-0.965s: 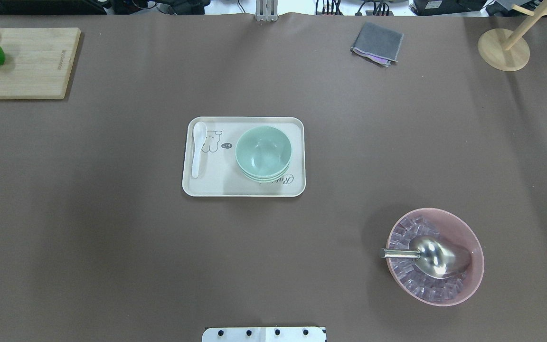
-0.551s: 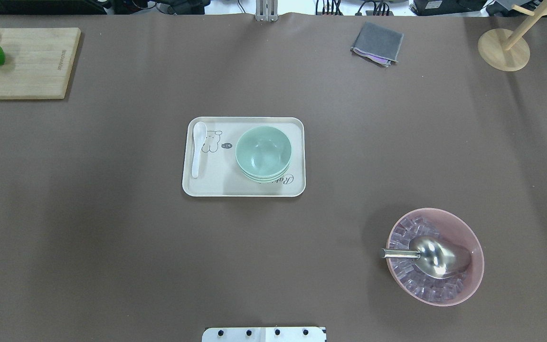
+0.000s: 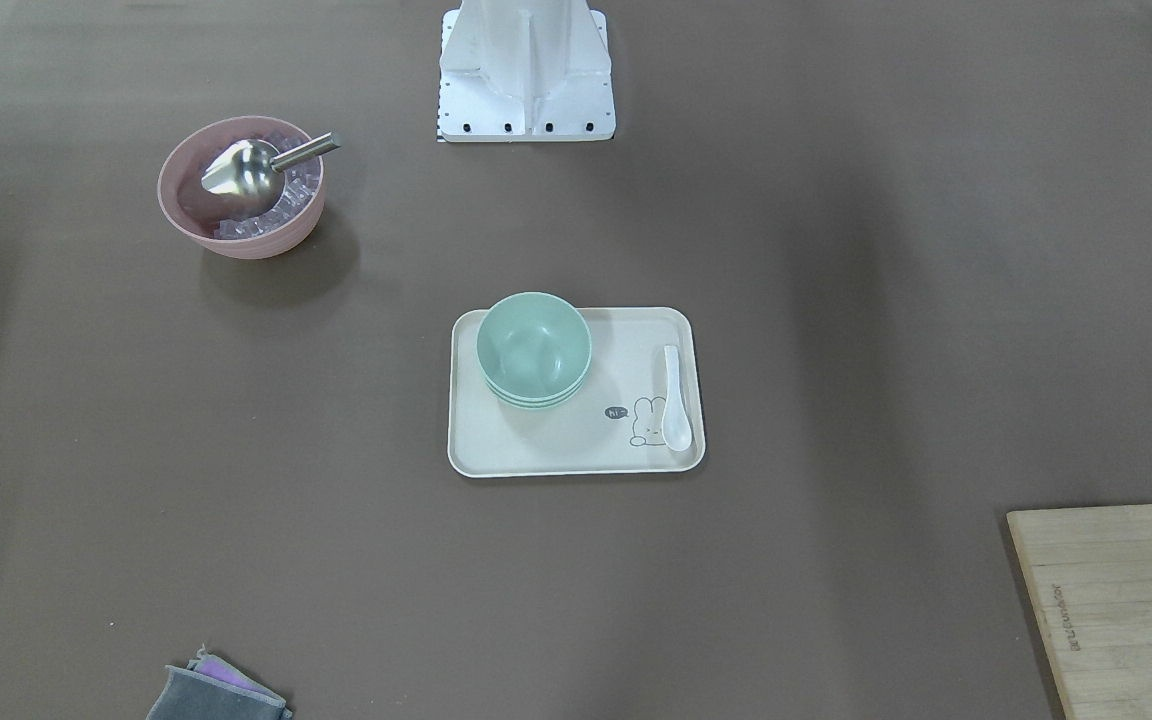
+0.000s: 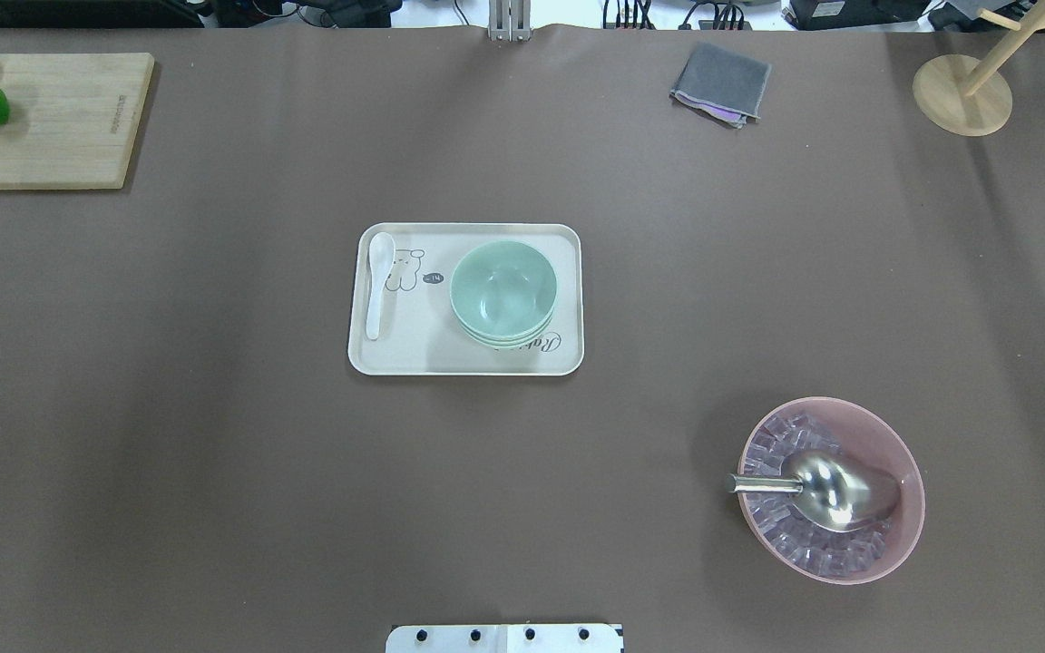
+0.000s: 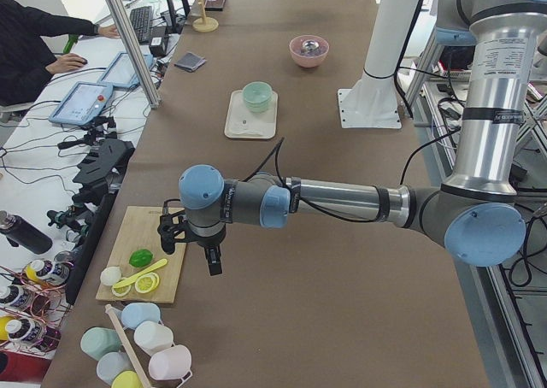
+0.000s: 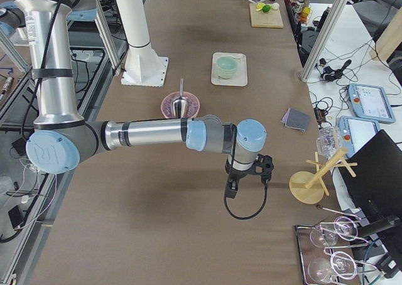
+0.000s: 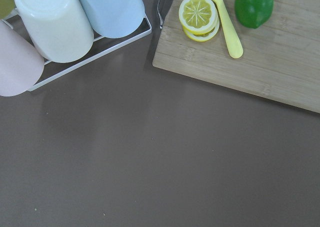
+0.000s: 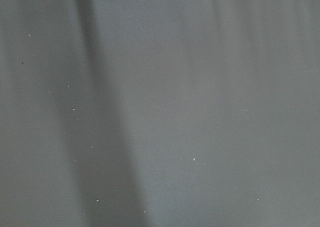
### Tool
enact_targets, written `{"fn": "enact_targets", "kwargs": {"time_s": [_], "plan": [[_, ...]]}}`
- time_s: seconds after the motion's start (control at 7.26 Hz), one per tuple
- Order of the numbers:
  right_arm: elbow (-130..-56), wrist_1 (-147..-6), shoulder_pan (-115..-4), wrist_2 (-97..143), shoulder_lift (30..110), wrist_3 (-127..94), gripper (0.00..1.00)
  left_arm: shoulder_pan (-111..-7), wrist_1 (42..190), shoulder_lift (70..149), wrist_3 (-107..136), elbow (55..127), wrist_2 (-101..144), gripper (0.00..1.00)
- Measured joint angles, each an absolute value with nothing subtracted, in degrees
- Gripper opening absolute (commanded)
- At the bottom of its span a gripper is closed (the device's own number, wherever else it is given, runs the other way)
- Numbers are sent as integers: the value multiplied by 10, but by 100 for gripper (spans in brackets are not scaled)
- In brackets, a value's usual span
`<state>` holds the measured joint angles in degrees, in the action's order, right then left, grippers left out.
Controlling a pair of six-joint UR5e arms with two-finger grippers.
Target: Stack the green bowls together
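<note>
The 3 green bowls [image 4: 503, 290] sit nested in one stack on the tray [image 4: 468, 365], on its right half in the overhead view. A white spoon [image 4: 377, 283] lies on the tray's left part, apart from the stack.

The left gripper [image 5: 213, 264] hangs above the table [image 4: 214, 453] just beside the board [image 5: 137, 230], well apart from the tray. It shows only in a side view, and its fingers are open. The right gripper [image 6: 231, 188] hangs over bare table at the other end, near the wooden stand [image 6: 308, 188]; same here, fingers open.

The pink bowl [image 4: 885, 444] w/ scoop [image 4: 835, 490] stands well apart from the tray.
</note>
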<state>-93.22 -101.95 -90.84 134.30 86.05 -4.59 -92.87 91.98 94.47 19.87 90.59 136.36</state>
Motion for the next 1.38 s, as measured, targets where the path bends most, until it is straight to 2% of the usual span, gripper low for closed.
{"fn": "enact_targets", "kwargs": {"time_s": [1.38], "plan": [[-939,-1019,-904,1346,860,-45,100,-927,918,937,199,907,1361,98]]}}
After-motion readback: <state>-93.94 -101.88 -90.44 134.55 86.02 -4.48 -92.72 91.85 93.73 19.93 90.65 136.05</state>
